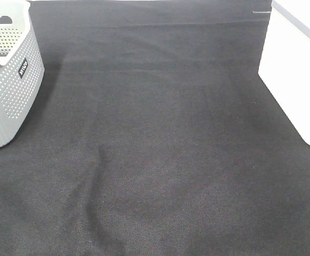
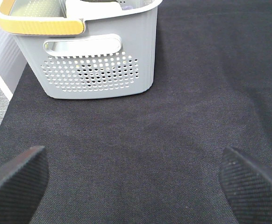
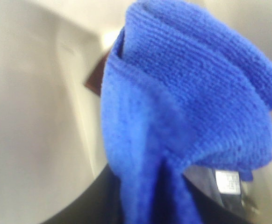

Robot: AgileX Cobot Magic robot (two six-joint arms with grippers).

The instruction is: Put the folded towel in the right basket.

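Observation:
The folded towel [image 3: 182, 102] is bright blue and fills the right wrist view. It hangs bunched from my right gripper [image 3: 166, 191], whose fingers show dark on both sides of the cloth. Pale white walls of the right basket [image 3: 33, 116] surround it closely. In the exterior high view the white right basket [image 1: 296, 69] stands at the right edge. Neither arm nor the towel shows there. My left gripper [image 2: 136, 186] is open and empty, well above the black cloth, with its fingertips [image 2: 14, 179] wide apart.
A grey perforated basket [image 1: 11, 90] stands at the left edge of the table. The left wrist view shows it [image 2: 98, 60] with a yellow handle [image 2: 38, 23], just beyond the left gripper. A black cloth [image 1: 155, 160] with a crease at the front left covers the table.

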